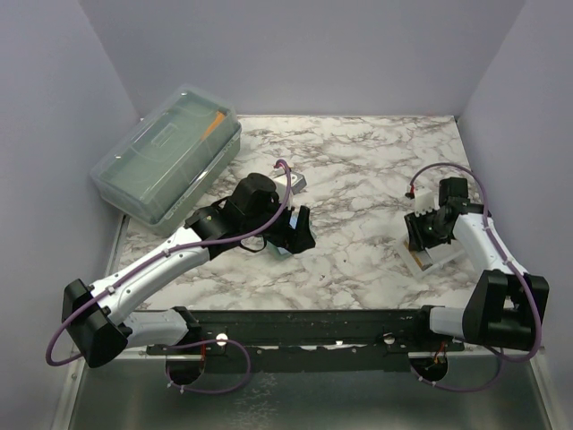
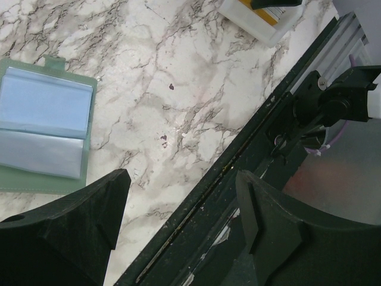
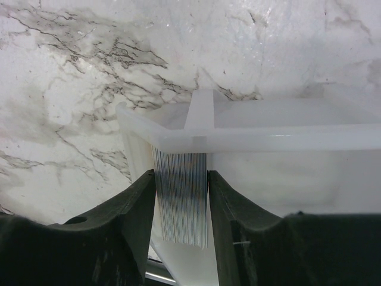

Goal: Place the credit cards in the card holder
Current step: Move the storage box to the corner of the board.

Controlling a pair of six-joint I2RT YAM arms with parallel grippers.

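Credit cards (image 3: 181, 208) are standing on edge as a striped pack inside the white tray (image 3: 286, 137), beside its divider. The right gripper (image 3: 181, 179) is part open over that pack, one finger near each outer side. How many cards are in the pack cannot be counted.

One marble table (image 1: 358, 170) is carrying everything. One translucent lidded box (image 1: 166, 152) is sitting well beyond the left jaws. One tray is lying directly under the right jaws. One card holder (image 2: 41, 119) is lying open and flat, clear pockets up, just outside one finger of the left gripper (image 2: 181, 176), whose jaws are standing wide apart and empty.

From the right jaws the holder is lying well away, towards the left arm, which is sitting nearer it. The pack's long axis is seemingly running along the fingers.
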